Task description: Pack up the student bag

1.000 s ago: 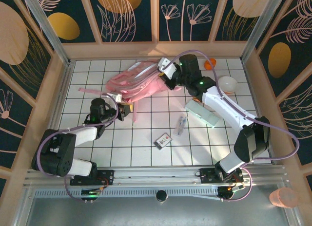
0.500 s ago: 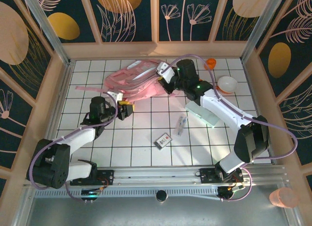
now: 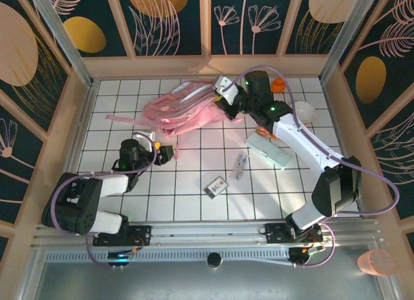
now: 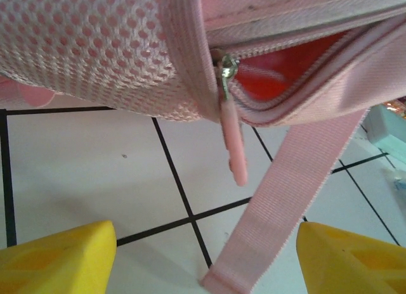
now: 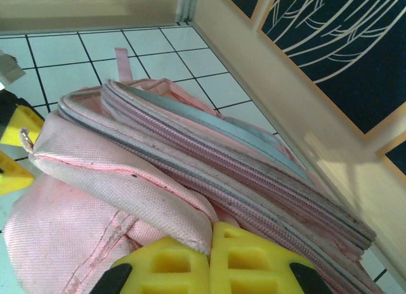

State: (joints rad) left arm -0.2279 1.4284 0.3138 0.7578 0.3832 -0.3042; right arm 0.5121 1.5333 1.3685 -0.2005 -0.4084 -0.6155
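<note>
Big soft pink fabric backpack lies slumped at back-centre of the white tiled table, thin straps trailing off to the L. R gripper is at the bag's right end. In its wrist view the yellow fingers are pressed together w/ a fold of the pink cloth pinched between them. L gripper sits just in front of the bag, jaws spread wide, holding nothing. A pink webbing strap and a pink zip pull hang in the gap. Zip is partly undone, red lining visible inside. Pale green flat box lies nearby, R of centre.
</note>
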